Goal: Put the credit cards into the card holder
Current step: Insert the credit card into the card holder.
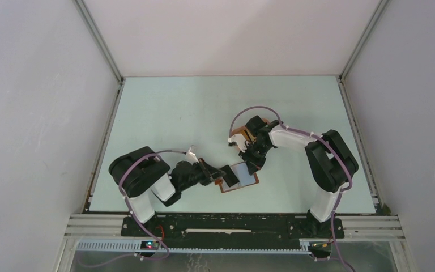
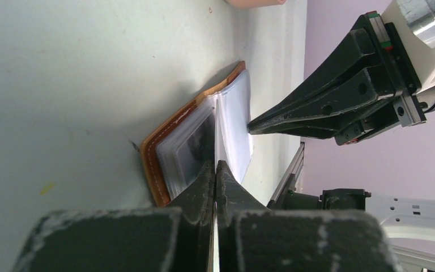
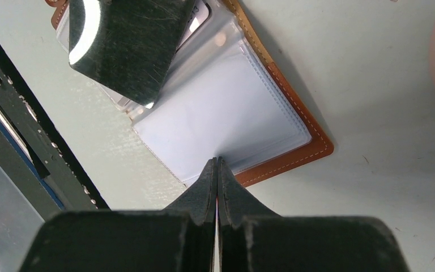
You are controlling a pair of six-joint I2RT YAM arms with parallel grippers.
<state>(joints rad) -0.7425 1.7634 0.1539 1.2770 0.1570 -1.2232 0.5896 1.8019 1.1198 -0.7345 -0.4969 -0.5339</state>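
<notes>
The card holder [image 1: 239, 179] lies open; its clear sleeves [image 3: 221, 113] look thin, floppy and slick, best pinched at a free edge. The left fingers [image 2: 201, 188] clamp the black card; the right fingers [image 3: 230, 195], closed, touch a sleeve.

This was a robotics lab cell. White panels [image 1: 34, 102] in an aluminium frame [image 1: 98, 39] enclosed a pale green desk [image 1: 164, 113]. A left arm [image 1: 144, 184] and right arm [image 1: 328, 164] were bolted to a black rail [image 1: 232, 225].
</notes>
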